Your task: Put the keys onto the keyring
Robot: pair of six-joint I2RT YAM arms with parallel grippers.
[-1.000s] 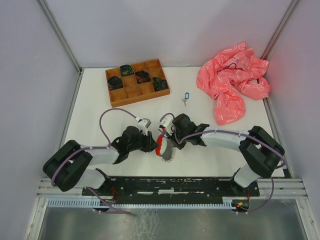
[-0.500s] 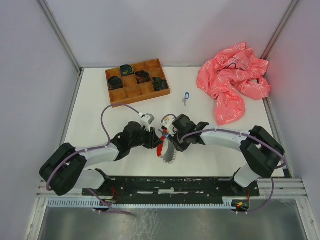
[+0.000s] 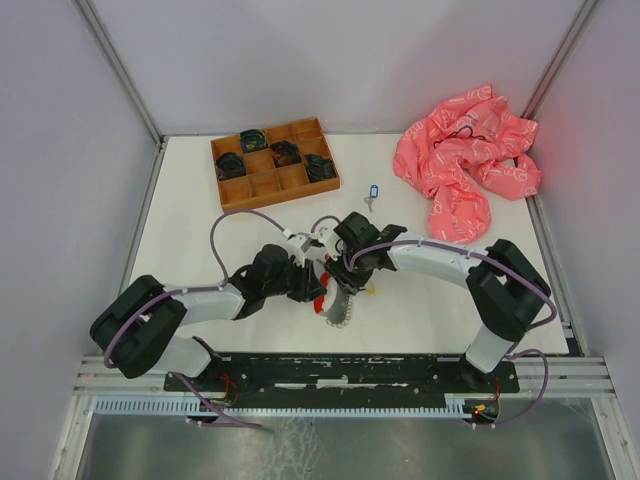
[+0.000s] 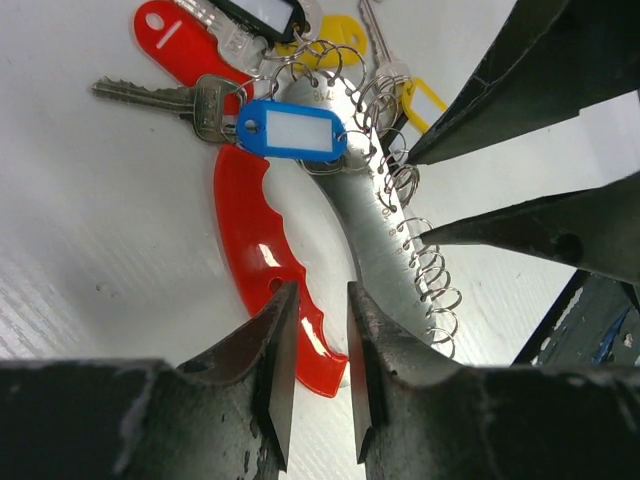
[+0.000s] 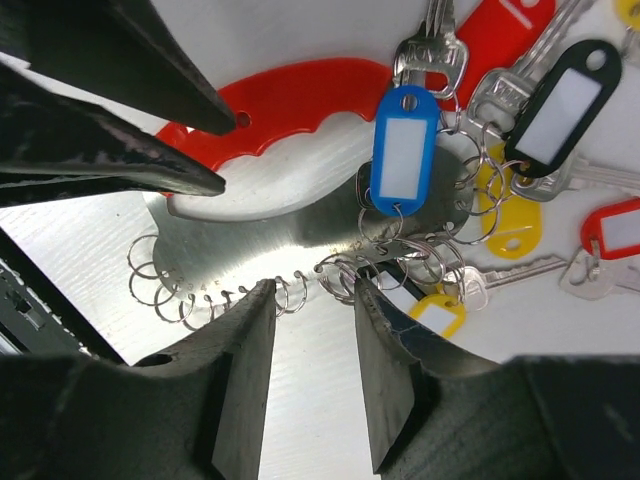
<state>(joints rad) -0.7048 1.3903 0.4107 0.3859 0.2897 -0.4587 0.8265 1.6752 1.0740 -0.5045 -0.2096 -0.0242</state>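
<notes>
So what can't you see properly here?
- Top view: keyring, mostly hidden under the left gripper and right gripper.
- Top view: things in the wooden tray, too small to name.
- Left wrist: black tag, cut by top edge.
- Right wrist: small red tag, cut by right edge.
- Left wrist: fingers hide whether they pinch the red handle.

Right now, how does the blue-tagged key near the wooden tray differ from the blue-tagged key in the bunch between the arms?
The lone blue-tagged key lies by itself on the table near the wooden tray; the bunch's blue-tagged key lies over a silvery plate among other tagged keys. The lone one lies well away from the left end effector and right end effector; the bunch's lies right by them. Both are silvery keys with blue tags.
</notes>
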